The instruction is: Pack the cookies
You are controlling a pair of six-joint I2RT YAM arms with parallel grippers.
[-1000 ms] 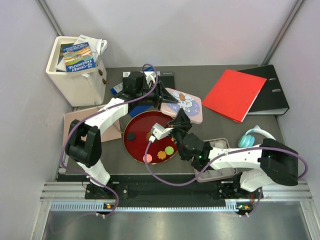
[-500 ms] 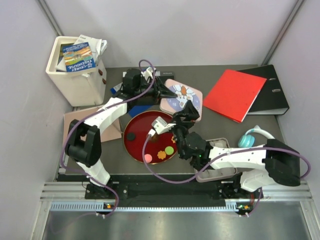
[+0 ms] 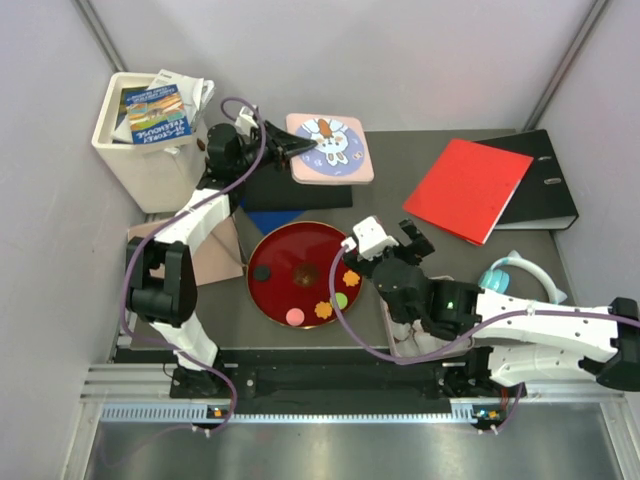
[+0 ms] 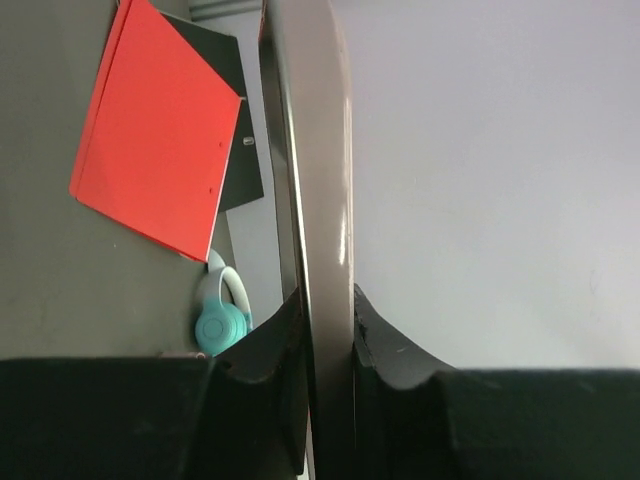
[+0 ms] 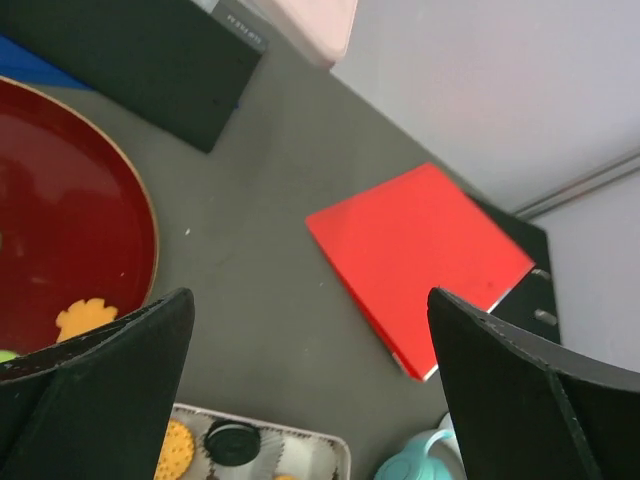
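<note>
Top external: left gripper [image 3: 298, 150] clamped on one edge of the glossy pink, picture-printed tin lid [image 3: 330, 148], held aloft beyond the red lacquer plate [image 3: 275, 245]; gripped this way, the lid could pivot or slip free. Left wrist: lid seen edge-on, a thin smooth metal lip between two black fingers. Right wrist: right gripper [image 5: 310, 310] with jaws wide apart and empty, right of the plate; flat coin-like cookies [image 5: 85, 318] on its slick surface, more in the tin base [image 5: 345, 450], may skate when pinched.

Plate [image 3: 280, 255] dark red (gold rim); cookies [image 3: 324, 309] orange, pink, green, black; lid [image 3: 330, 148] pink, cartoon print; folder [image 3: 468, 188] red.
</note>
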